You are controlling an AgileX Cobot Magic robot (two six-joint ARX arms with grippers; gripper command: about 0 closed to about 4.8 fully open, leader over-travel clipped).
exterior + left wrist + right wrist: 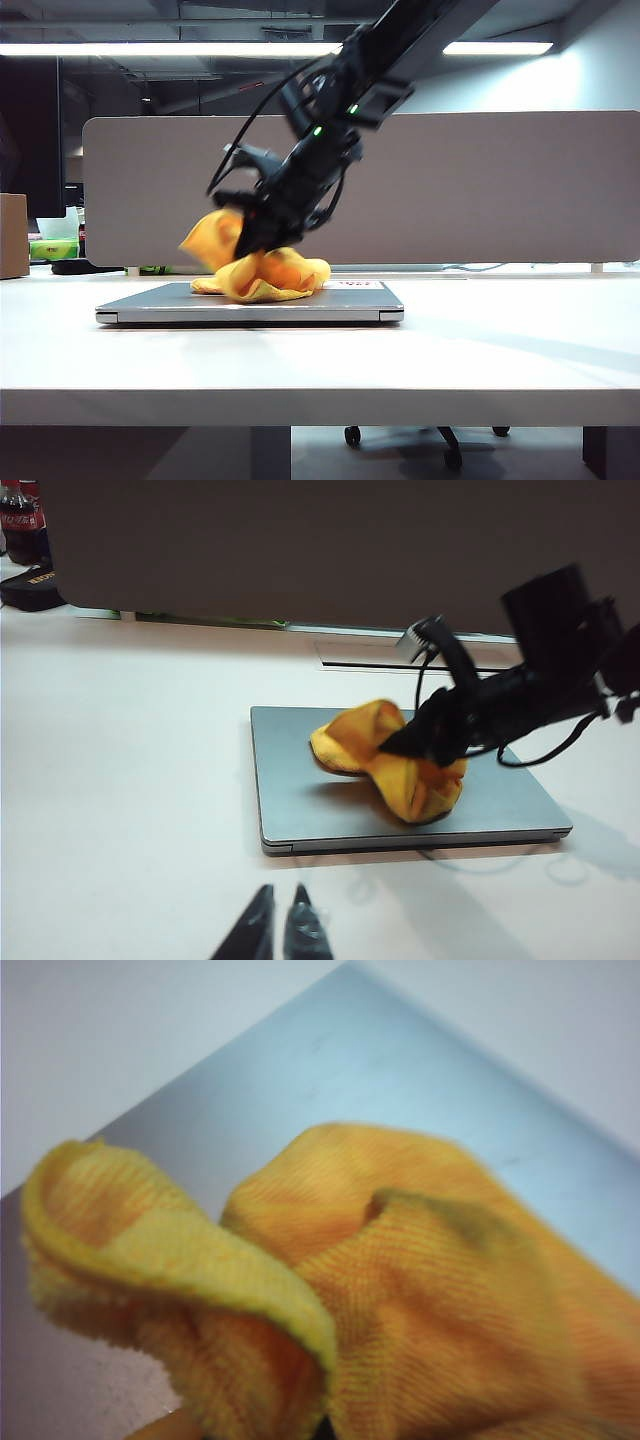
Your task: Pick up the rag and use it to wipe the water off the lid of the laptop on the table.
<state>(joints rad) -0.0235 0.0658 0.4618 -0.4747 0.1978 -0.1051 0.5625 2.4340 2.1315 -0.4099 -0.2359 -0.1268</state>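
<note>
The yellow-orange rag lies bunched on the silver-grey lid of the shut laptop, which rests on the white table. My right gripper reaches down from the upper right and is shut on the rag, pressing it against the lid. In the right wrist view the rag fills most of the picture and hides the fingers; bare lid shows beyond it. My left gripper hovers shut over the table, in front of the laptop and touching nothing.
A tall grey divider runs behind the table. A cardboard box and a green object sit at the far left. A cola bottle stands at the back corner. A cable slot lies behind the laptop.
</note>
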